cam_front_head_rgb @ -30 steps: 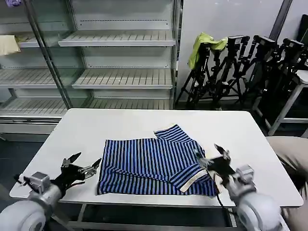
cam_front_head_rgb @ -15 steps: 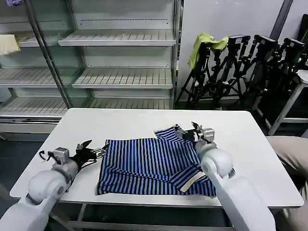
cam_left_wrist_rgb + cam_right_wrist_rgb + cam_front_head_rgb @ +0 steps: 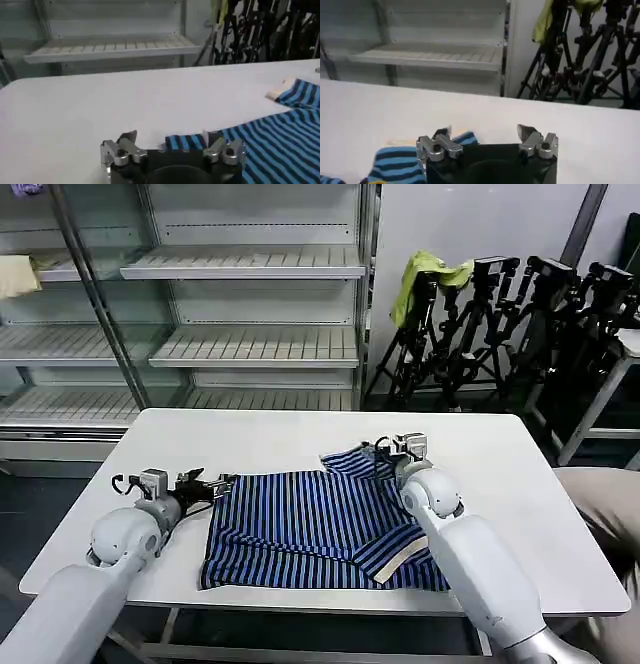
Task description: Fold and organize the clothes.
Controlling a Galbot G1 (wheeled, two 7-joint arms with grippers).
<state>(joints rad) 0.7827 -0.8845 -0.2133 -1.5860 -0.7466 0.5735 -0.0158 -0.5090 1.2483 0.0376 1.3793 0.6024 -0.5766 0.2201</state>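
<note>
- The striped shirt [image 3: 320,524] lies flat on the white table [image 3: 200,444], partly folded. One sleeve with a cream cuff [image 3: 397,561] is turned across its near right area.
- The left gripper [image 3: 212,483] sits low at the shirt's far left corner. In the left wrist view, its fingers [image 3: 127,139] are spread and the corner of the striped fabric [image 3: 186,142] lies between them, not yet pinched.
- The right gripper [image 3: 385,449] sits at the far right corner, over the sleeve that points away from the robot. In the right wrist view, its fingers [image 3: 525,132] are spread, with the striped sleeve end [image 3: 400,162] beside one finger.
- Judgement: both grippers line up on the shirt's far edge, which suits a two-corner pinch for drawing that edge toward the robot.
- The near hem lies close to the near table edge, so a fold toward the robot has little spare surface there.
- Bare tabletop extends beyond the far edge and to both sides, giving room for lifting and sliding.
- Shelving [image 3: 250,344] and tripods [image 3: 500,334] stand behind the table, well apart from the work.
</note>
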